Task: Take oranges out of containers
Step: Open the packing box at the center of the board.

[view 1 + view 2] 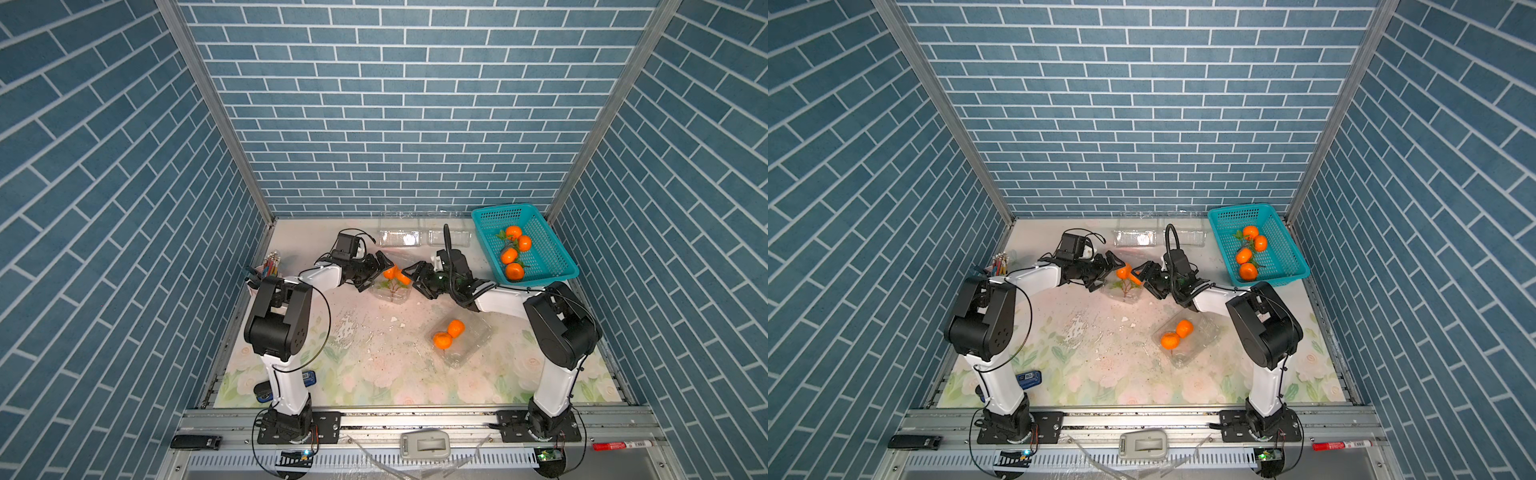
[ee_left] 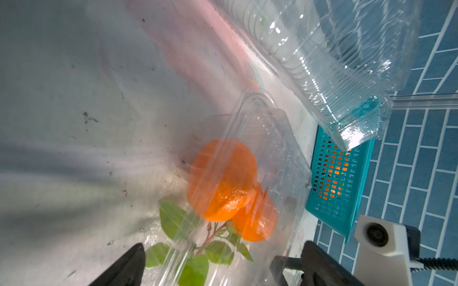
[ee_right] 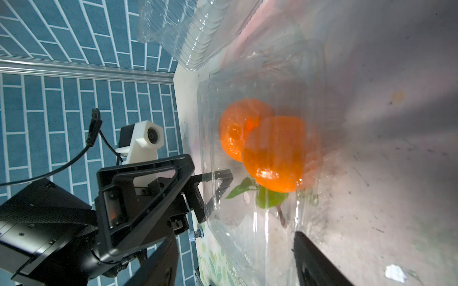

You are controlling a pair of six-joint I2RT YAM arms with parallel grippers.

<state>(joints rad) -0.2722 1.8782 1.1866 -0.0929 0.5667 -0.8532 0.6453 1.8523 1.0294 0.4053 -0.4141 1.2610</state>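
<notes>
Blue brick-patterned walls close in a table covered by a floral mat. Just toward 11 o'clock from the mat's middle stands the middle container, clear plastic. Inside it are the leafy oranges, a joined pair on a thin stem with green leaves.

The left gripper is at this container's 9 o'clock, its jaws spread wide and released. In the left wrist view the container sits between the fingers, with a gap showing beside one of them. The right gripper faces it from 3 o'clock with its jaws apart at the container's end. I cannot tell whether they press the plastic. In the right wrist view, one finger of the left gripper shows through the clear wall, close to the fruit.

At 4 o'clock from the middle lies the front container, askew, holding the front oranges, which touch each other. At 12 o'clock, near the back wall, two empty containers lie side by side. At 2 o'clock a teal basket holds four oranges, some with leaves. A cup of pencils stands at 10 o'clock, beside the left arm.
</notes>
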